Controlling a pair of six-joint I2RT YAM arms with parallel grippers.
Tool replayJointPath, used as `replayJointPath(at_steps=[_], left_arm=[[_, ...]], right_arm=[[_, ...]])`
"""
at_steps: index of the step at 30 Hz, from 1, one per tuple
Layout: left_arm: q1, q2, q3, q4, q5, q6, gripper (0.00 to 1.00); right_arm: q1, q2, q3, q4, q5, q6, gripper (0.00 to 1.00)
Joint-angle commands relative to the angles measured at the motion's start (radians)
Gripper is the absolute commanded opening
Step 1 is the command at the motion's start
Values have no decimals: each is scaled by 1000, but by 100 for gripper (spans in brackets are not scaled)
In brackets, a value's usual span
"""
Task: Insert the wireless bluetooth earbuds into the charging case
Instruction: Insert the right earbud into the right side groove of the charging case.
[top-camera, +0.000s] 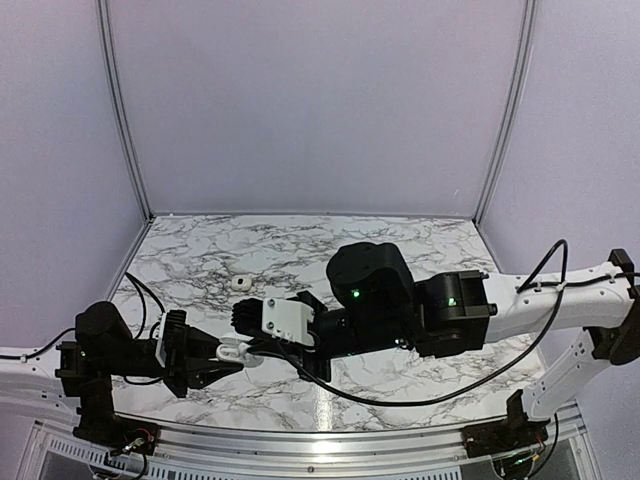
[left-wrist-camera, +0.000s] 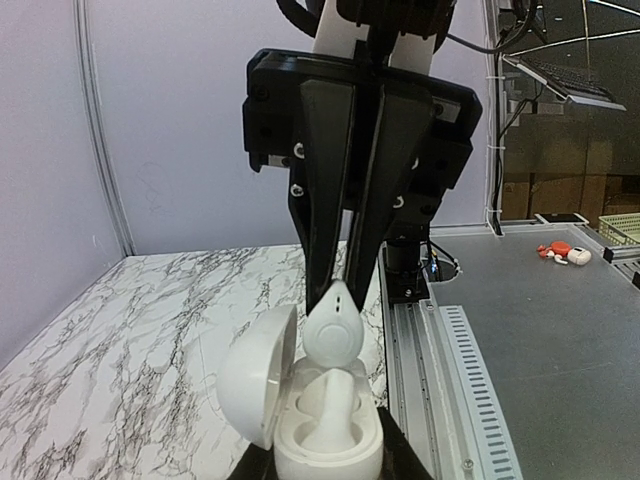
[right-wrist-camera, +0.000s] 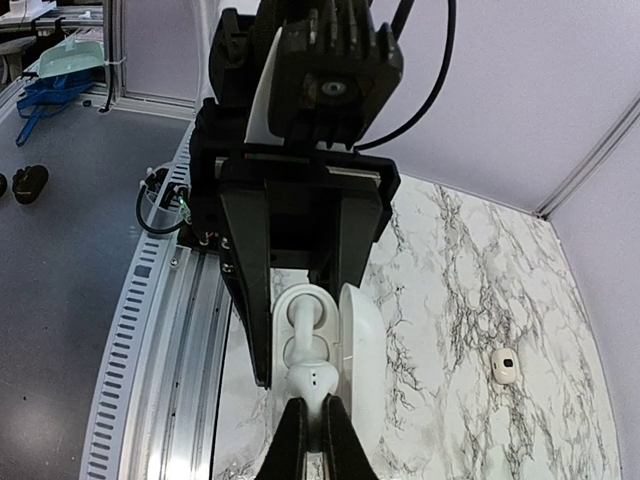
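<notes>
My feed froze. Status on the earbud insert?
Left gripper shut on case, lid open. Right gripper shut on earbud, over case. Small white square object on table. Path clear.

Top view from in front of and above the charging case (top-camera: 238, 351), at a slant; both wrist views close on it, from opposite sides.

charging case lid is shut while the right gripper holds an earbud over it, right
Not quite: the lid stands open, clear in the left wrist view. The charging case is open while the right gripper holds an earbud over it.
</notes>
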Motion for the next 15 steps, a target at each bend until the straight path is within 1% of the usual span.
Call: replayJointPath(at_steps=[1,15], left_arm=[[5,-9,32,37,-8,-1,0],[5,-27,33,36,-16,1,0]], right_arm=[[8,9,34,-23,18,-5,0],[8,14,4,-35,35,9,0]])
